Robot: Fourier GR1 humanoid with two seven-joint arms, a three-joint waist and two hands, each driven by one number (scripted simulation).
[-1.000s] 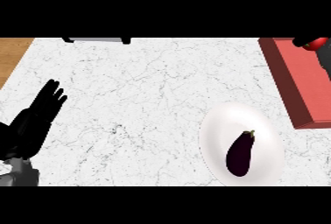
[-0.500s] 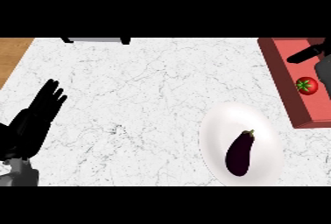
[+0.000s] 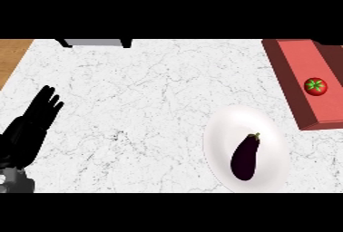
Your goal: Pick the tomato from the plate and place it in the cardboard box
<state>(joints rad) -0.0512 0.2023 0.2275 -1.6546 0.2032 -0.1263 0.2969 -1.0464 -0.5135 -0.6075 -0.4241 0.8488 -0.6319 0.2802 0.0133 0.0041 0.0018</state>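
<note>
Tomato [image 3: 316, 86] sits inside the box [image 3: 292, 81], on the box floor near its left wall, green stem cap facing up. It is untouched by any robot hand. Box is red-brown and runs along the right edge of the worktop [image 3: 147, 90], cut off by the view's top and right sides.

Plate [image 3: 221, 129] is white and lies on the worktop just below and left of the box; I can't tell if the two touch. Eggplant [image 3: 245, 156] lies on the plate, dark purple, stem end pointing up-right toward the box, body slanting down-left. Tomato and plate are apart, with the box wall between them.

Left robot hand [image 3: 30, 129] shows at the view's left edge, well apart from plate and box. Its fingers are straight and close together, pointing up, and it holds nothing.

Grey object [image 3: 94, 43] with a dark frame is at the worktop's far edge, mostly cut off. Wood strip [image 3: 13, 56] shows at the upper left beside the worktop.
</note>
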